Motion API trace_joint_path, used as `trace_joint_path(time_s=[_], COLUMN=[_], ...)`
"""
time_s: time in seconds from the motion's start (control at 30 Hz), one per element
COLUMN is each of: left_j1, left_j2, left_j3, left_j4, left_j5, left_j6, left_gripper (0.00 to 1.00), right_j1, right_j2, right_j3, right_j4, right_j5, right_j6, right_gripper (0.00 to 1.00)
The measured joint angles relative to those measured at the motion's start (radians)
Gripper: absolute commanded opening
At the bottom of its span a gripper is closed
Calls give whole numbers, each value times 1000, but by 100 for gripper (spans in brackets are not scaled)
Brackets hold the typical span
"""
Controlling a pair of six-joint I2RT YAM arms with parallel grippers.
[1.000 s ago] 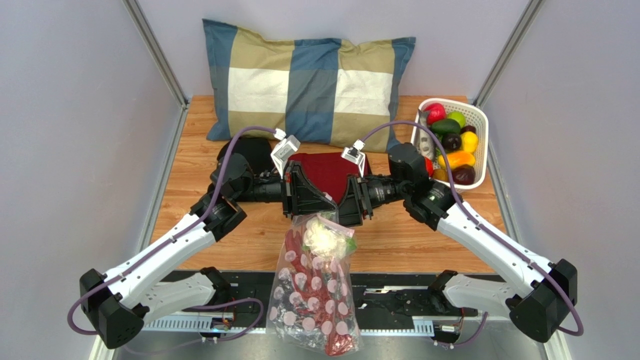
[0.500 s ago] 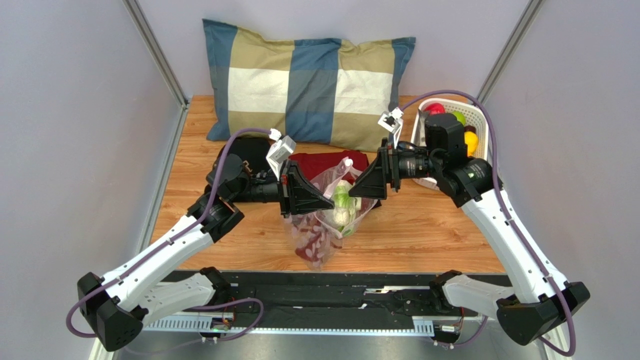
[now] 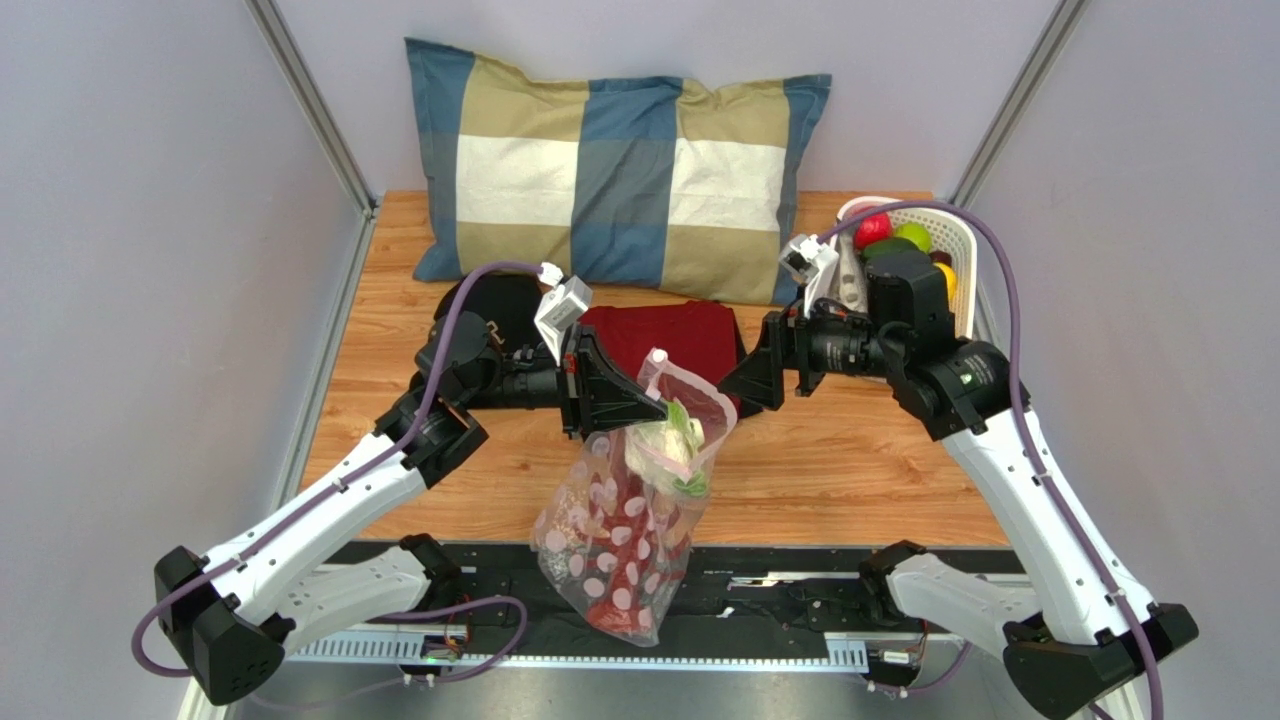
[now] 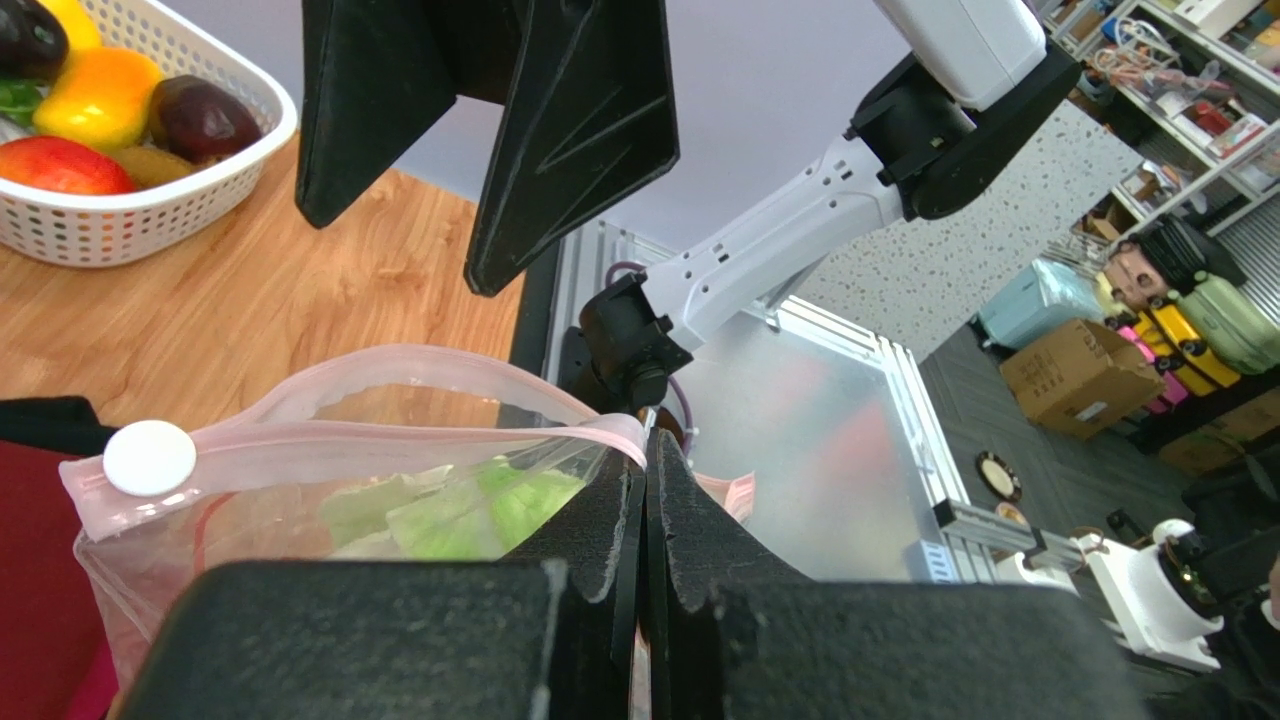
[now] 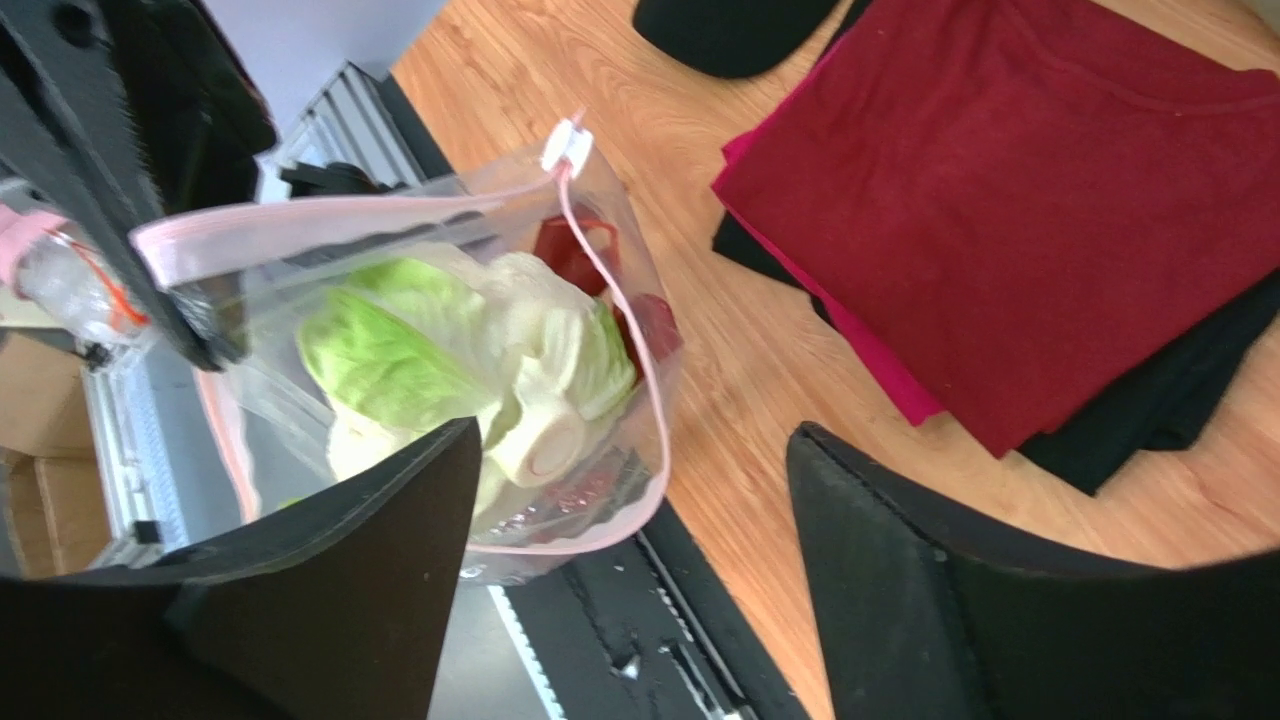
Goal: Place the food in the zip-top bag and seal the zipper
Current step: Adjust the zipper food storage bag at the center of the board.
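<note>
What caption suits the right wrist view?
Open right end effector near the clear plastic zip-top bag holding a pale green toy cabbage.

**Right gripper** (image 3: 744, 375): a second ago it met my left gripper (image 3: 610, 401) at the mouth of the bag (image 3: 624, 525). It has since let go, spread its fingers and drawn back to my right. It now stands apart from the bag, in front of the basket (image 3: 963, 248), where my right arm hides fruit that showed before.

**Bag:** it was carried between both grippers and now hangs from the left one alone. Its freed corner with the white slider (image 3: 657, 357) stands up. Its lower end, briefly lifted, has dropped back over the near edge of the table (image 3: 842, 465).
</note>
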Motion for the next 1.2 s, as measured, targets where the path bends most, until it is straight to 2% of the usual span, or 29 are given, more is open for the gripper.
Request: trace_joint_path(time_s=[0.13, 0.2, 0.23, 0.27, 0.3, 0.33, 0.5, 0.63, 0.8, 0.97, 1.2], left_j1=[0, 0, 0, 0, 0, 0, 1, 3, 3, 4, 2], left_j2=[-2, -2, -2, -2, -3, -4, -24, -74, -98, -50, -22], left_j3=[-2, -2, -2, -2, -2, -2, 2, 38, 106, 151, 190], left_j4=[0, 0, 0, -1, -3, -6, -113, -325, -501, -599, -608], left_j5=[2, 3, 3, 3, 3, 1, -67, -219, -365, -354, -267], left_j6=[0, 0, 0, 0, 0, 0, 34, 140, 255, 286, 276], left_gripper=[0, 0, 0, 0, 0, 0, 0, 0, 0, 0, 0], right_j1=[0, 0, 0, 0, 0, 0, 1, 44, 139, 166, 211], right_j2=[26, 68, 89, 111, 129, 146, 185, 85, -4, 36, 104], right_j3=[-13, -16, -19, -22, -23, -24, -24, -11, 21, 24, 74], right_j4=[-13, -8, 1, 5, 7, 12, 3, 37, 30, 24, 0], right_j5=[16, 3, -7, -19, -27, -34, -107, -85, -63, -22, 40], right_j6=[-14, -7, -2, 6, 8, 5, 50, 113, 114, 115, 65], right_gripper=[79, 70, 62, 27, 7, 0, 0, 0, 0, 0, 0])
